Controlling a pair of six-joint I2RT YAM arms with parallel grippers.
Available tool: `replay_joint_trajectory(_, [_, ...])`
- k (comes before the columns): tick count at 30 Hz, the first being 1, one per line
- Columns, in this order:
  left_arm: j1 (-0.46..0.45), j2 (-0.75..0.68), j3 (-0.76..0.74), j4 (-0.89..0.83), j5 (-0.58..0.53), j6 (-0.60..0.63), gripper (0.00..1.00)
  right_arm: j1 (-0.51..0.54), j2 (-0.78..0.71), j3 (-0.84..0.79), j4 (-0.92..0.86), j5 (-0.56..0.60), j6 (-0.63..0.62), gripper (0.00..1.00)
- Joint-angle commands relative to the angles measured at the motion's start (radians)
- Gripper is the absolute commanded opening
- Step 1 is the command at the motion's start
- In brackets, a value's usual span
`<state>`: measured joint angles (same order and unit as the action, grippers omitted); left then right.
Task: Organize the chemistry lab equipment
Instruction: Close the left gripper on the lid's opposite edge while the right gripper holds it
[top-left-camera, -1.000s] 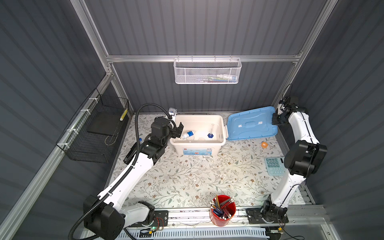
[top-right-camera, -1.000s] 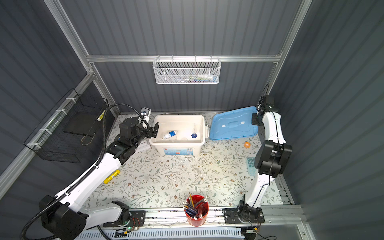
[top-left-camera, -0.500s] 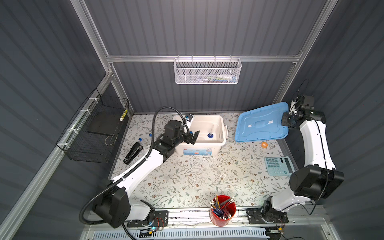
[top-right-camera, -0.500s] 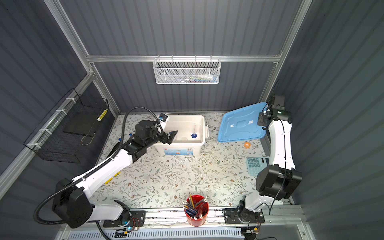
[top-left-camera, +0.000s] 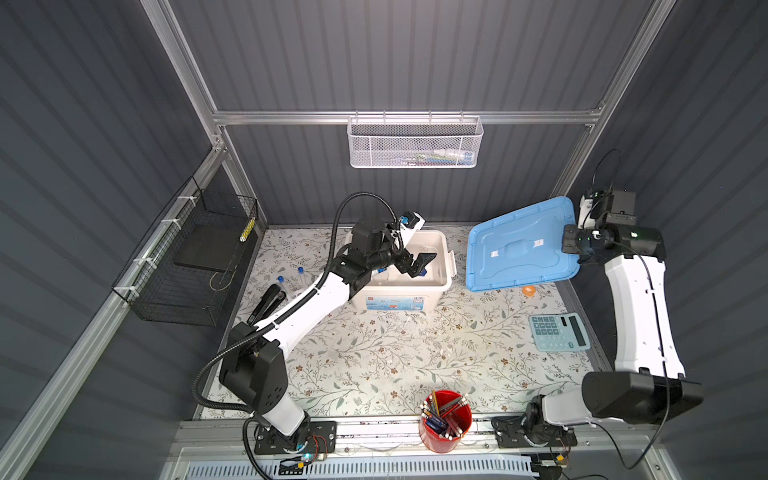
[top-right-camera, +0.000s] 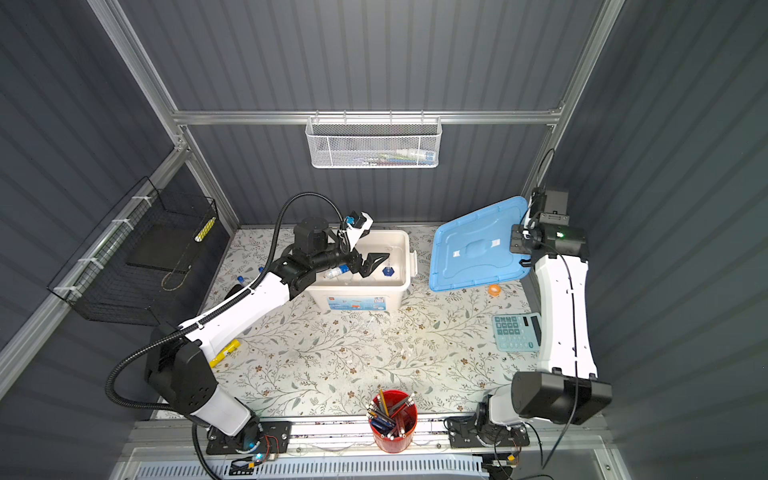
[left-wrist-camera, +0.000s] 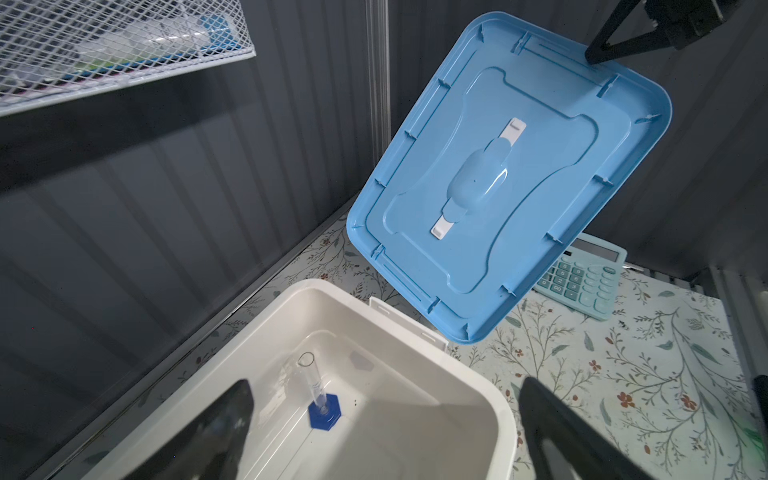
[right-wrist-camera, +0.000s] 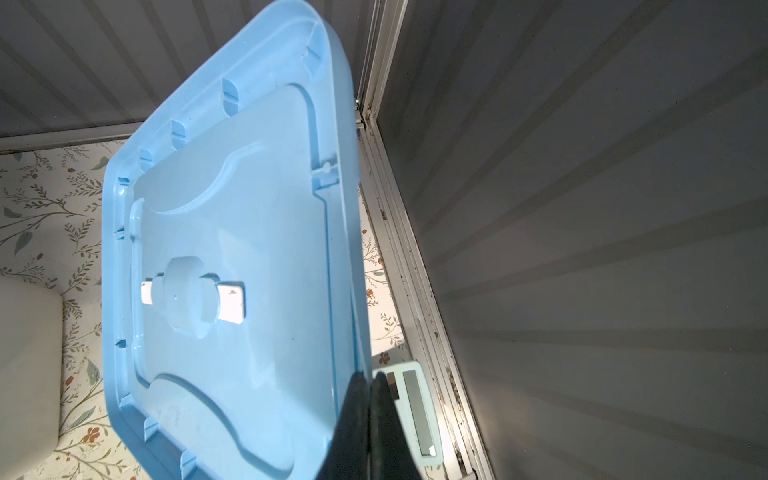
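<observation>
Left gripper (top-left-camera: 419, 264) hung over the white bin (top-left-camera: 447, 266) at 12 o'clock on the desk (top-left-camera: 374, 353), jaws wide apart w/ nothing btwn them. Right gripper (top-left-camera: 568, 244) was clamped on the edge of the blue lid (top-left-camera: 519, 245), held tilted in the air at approx 2 o'clock, clear of the bin. Measuring cylinder (left-wrist-camera: 319, 395) stood upright inside the bin on its blue hex foot, w/ a clear blue-capped vessel (top-right-camera: 336, 272) lying near it. Two blue-capped tubes (top-left-camera: 300, 272) lay on the desk at 10 o'clock, near the bin.
</observation>
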<state>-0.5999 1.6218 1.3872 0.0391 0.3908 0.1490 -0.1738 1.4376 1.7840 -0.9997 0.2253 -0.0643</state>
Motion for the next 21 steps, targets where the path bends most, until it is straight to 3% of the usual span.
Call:
replay_joint_trajectory(1, [0.026,0.054,0.064,0.049,0.128,-0.094,0.99,0.006,-0.057,0.066,-0.014,0.028,0.001,0.0])
replay_joint_trajectory(14, [0.028,0.272,0.145,0.256,0.308,-0.345,1.0,0.037,-0.113,0.197,-0.107,-0.044,0.011,0.0])
replay_joint_trajectory(21, [0.028,0.39,0.229,0.306,0.339,-0.419,1.0,0.043,-0.123,0.237,-0.135,-0.078,0.014,0.0])
